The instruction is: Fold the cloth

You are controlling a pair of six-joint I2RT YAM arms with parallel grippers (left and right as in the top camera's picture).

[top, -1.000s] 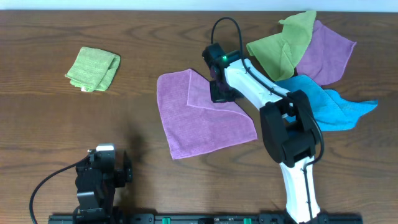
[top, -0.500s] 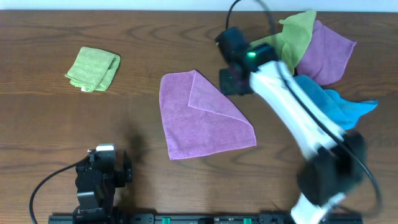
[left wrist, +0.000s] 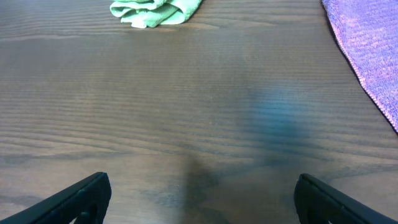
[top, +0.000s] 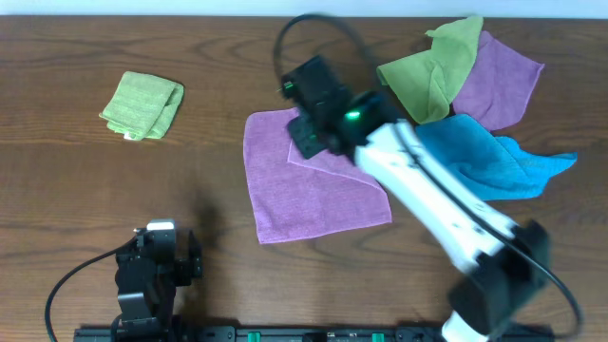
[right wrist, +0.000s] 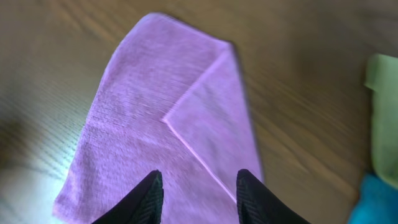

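Right now we see the cloth [top: 313, 185] lying spread on the dark wooden worktop [top: 76, 190], near the middle. Its upper right corner is turned over onto the rest, making a triangular layer with a diagonal edge that shows clearly from the right wrist.

The right gripper [top: 309, 133] is above the upper part of the cloth, beside that turned-over corner. From the right wrist, the right gripper [right wrist: 199, 196] has its fingers partly apart with nothing between them, and the cloth [right wrist: 155, 124] lies below. The right arm [top: 437, 209] is blurred in the overhead view, but the fingertips are well above the fabric.

The left gripper [left wrist: 202, 190] stands wide apart and empty over bare wood at the near left of the worktop, well apart from the cloth, whose edge [left wrist: 373, 56] shows at the right of that view.

A folded light-green cloth [top: 142, 103] sits at the far left. At the far right, an olive-green cloth [top: 432, 68], a mauve cloth [top: 499, 81] and a blue cloth [top: 494, 157] lie overlapping in a loose heap.
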